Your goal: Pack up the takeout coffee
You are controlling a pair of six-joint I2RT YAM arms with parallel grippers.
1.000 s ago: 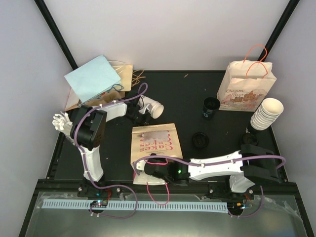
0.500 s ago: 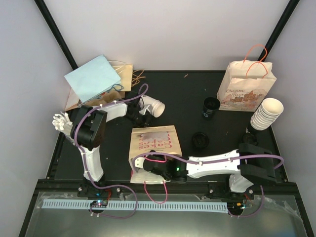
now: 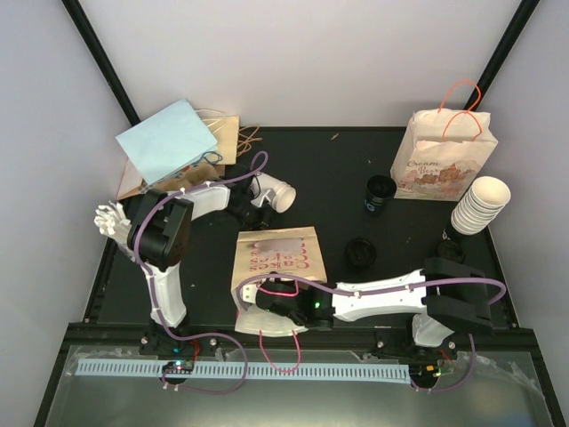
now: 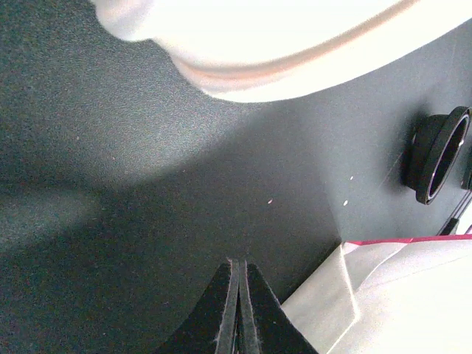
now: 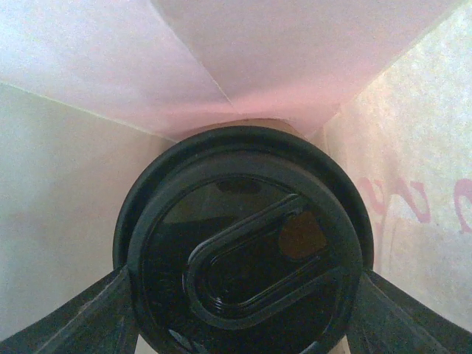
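Observation:
In the right wrist view, the takeout coffee cup, seen by its black lid (image 5: 247, 251), sits inside the paper bag, whose pale walls (image 5: 88, 184) surround it. My right gripper (image 5: 243, 299) is shut on the cup, one finger on each side. From above, the bag (image 3: 278, 256) lies flat with pink lettering up. The right gripper (image 3: 271, 307) reaches into its near mouth, and the cup is hidden there. My left gripper (image 4: 237, 291) is shut and empty, low over the table between a white cup (image 4: 280, 37) lying on its side and the bag's corner (image 4: 398, 295).
A printed bag with red handles (image 3: 446, 160) stands back right beside a stack of white cups (image 3: 480, 205). A black cup (image 3: 380, 194) and a loose black lid (image 3: 360, 253) lie mid-table. Blue (image 3: 167, 142) and brown bags (image 3: 224, 133) lean at the back left.
My right arm has slid left, carrying the cup further into the bag's mouth, and the bag has shifted slightly. The left arm has stayed where it was.

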